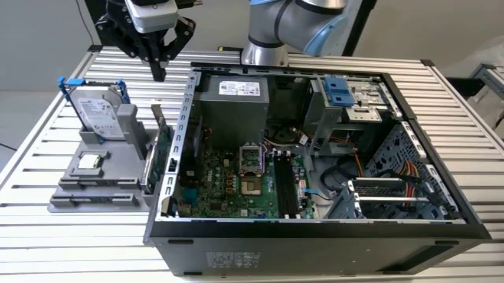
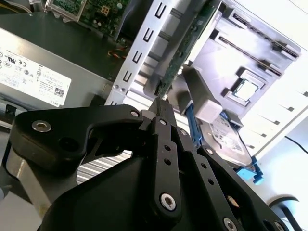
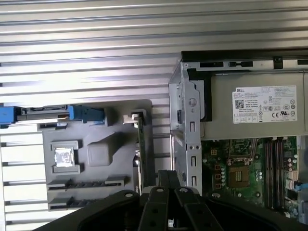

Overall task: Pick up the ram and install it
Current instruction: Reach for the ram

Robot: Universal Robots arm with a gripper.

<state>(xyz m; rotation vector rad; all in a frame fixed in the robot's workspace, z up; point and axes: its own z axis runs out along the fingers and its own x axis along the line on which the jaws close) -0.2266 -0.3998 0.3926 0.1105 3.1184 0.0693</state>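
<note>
Overhead, at the grey plastic tray's (image 1: 63, 206) twelve o'clock, the black gripper (image 1: 160, 75) hangs clenched on nothing; the thin ram stick is likely light, stiff and fragile; grip its edges.

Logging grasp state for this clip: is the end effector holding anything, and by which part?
Nothing is held. The black end effector hangs over the slatted metal table, its fingers together with nothing between them.

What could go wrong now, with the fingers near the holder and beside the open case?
The gripper hangs close to the upright expansion card and the case's metal edge; coming down carelessly, it could strike either. Its fingers look shut, so it might push a part rather than grasp it. The tall hard drive stands nearby and could be knocked.
</note>
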